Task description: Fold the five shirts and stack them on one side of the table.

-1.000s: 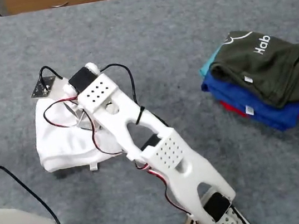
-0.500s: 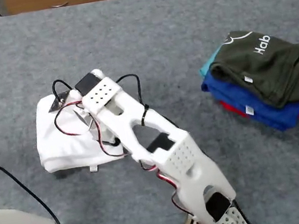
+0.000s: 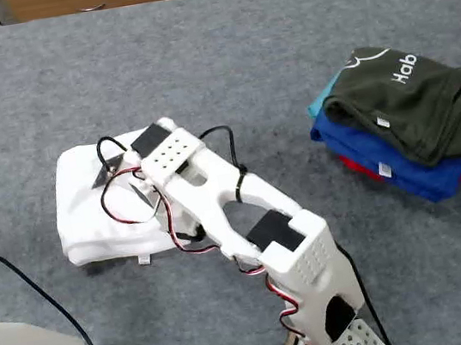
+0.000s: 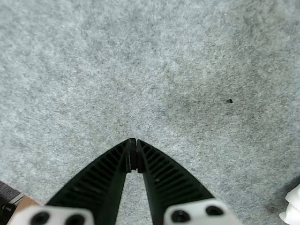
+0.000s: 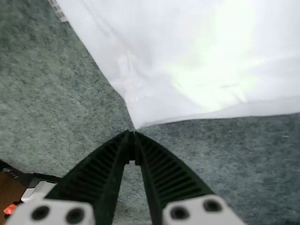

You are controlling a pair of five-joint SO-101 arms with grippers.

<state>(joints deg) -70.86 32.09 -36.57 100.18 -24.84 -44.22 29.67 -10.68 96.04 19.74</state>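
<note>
Hiding part of white shirt [image 3: 89,213]: right arm [image 3: 217,199].

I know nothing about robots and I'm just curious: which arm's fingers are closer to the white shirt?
Right. The right gripper is over the white shirt, its fingers closed on nothing just at the tip of a corner. The left gripper hangs above bare table beside the shirt.

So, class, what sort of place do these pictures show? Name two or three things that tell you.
Most likely a robotics lab or workshop bench: a white arm with bare wiring over a grey carpeted table, a stack of folded shirts to one side, and a white shirt under it.
</note>
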